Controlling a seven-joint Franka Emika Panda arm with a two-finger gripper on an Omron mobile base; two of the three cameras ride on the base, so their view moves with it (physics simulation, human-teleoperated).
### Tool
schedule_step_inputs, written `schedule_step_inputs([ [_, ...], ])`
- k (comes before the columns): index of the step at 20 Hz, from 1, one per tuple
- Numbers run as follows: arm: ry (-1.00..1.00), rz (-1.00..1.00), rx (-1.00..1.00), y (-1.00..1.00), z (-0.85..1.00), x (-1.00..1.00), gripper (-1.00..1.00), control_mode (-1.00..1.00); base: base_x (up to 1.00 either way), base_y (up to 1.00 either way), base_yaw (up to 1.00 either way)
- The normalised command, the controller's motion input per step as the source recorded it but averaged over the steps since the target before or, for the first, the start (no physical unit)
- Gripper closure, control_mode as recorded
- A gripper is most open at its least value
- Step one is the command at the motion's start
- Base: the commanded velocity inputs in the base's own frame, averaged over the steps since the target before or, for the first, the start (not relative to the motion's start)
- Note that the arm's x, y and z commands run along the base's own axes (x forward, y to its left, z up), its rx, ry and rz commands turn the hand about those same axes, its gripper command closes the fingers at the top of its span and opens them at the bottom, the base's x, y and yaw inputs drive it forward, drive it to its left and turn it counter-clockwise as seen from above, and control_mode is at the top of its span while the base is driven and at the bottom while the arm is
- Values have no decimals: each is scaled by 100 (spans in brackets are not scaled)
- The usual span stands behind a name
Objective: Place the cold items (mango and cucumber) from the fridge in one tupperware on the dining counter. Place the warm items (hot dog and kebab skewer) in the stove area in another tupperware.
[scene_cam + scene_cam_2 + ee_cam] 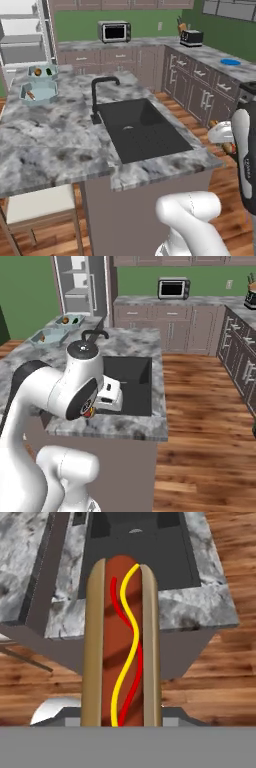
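Hot dog [121,644] first: it stands lengthwise up the middle of the hand view, sausage with red and yellow squiggles between tan bun halves, its near end down at the claw. The claw looks partly closed around that end, jaws pressing the bun's sides, the grey fingertips themselves showing on either side of it. From the left base view a bit of bun and sausage [227,147] peeks out beside the white wrist, off the right edge of the island.

Beyond the held food lies the black sink [141,131] with its dark tap [97,95], sunk in the marbled island top [45,145]. At the far left end of that top sit two pale blue-grey containers. The nearer one [39,93] has something thin and brownish in it, likely the skewer; the farther one [42,72] holds an orange ball and something green, though both are small at this range.

So the carrying step for the warm items seems to be under way. Next the arm, probably with the base, must get past the sink to the nearer container, bring the hot dog over it, lower, and let go without tipping the tray.
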Motion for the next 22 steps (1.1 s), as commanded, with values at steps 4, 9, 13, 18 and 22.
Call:
schedule_step_inputs([
  [4, 0, 0, 0, 0, 0, 0, 100, 100, 53, 100, -1],
  [9, 0, 0, 0, 0, 0, 0, 100, 100, 56, 100, -3],
  [13, 0, 0, 0, 0, 0, 0, 100, 100, 8, 100, 0],
  [18, 0, 0, 0, 0, 0, 0, 100, 100, -27, 100, 5],
  [22, 0, 0, 0, 0, 0, 0, 100, 100, -85, 74, 30],
])
